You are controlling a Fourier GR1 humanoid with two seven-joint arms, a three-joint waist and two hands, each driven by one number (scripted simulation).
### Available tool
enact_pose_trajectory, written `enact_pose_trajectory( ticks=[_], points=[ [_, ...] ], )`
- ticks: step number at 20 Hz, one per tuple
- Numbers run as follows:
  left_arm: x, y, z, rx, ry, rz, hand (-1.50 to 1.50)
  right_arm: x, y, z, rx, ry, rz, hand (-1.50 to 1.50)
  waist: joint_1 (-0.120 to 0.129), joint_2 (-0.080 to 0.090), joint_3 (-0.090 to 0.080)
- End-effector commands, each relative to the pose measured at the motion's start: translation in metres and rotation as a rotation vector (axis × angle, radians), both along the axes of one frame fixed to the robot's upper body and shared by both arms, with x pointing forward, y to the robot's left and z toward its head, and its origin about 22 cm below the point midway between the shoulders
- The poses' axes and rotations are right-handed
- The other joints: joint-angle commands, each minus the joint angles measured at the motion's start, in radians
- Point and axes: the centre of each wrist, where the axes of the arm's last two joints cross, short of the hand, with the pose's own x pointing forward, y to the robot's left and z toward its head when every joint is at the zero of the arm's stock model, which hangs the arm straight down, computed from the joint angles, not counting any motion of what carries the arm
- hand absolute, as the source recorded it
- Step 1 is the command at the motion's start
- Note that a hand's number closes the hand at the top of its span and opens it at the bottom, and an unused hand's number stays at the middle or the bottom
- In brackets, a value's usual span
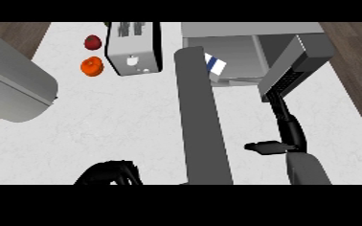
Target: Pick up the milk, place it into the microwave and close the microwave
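While my right hand (283,112) stretches straight-fingered at the microwave's control panel, I fear the milk (216,66), inside just left of it, blocks closing.

The white counter (127,119) carries a toaster (133,48), two fruits and the microwave (247,52).

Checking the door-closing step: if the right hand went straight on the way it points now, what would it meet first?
Most likely the microwave's control panel: the right hand reaches up to its lower edge and may already touch it; depth is unclear.
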Motion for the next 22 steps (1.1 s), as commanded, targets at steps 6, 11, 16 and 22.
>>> enact_pose_trajectory(
  ticks=[6, 11, 16, 22],
  points=[
    [0.047, -0.053, -0.005, 0.157, 0.007, -0.113, 1.50, -0.074, -0.056, 0.030, -0.043, -0.054, -0.063, -1.50, -0.003, 0.006, 0.000],
    [0.081, -0.081, -0.032, 0.325, 0.084, -0.329, 1.50, -0.084, -0.067, 0.043, -0.045, -0.055, -0.097, -1.50, -0.002, 0.014, 0.001],
    [0.088, -0.100, -0.071, 0.346, 0.104, -0.384, 1.50, -0.122, -0.083, 0.070, -0.075, -0.076, -0.116, -1.50, 0.023, 0.013, 0.001],
    [0.100, -0.142, -0.085, 0.341, 0.098, -0.464, 1.50, -0.122, -0.090, 0.077, -0.009, -0.134, -0.059, -1.50, -0.020, 0.022, 0.001]
  ],
)
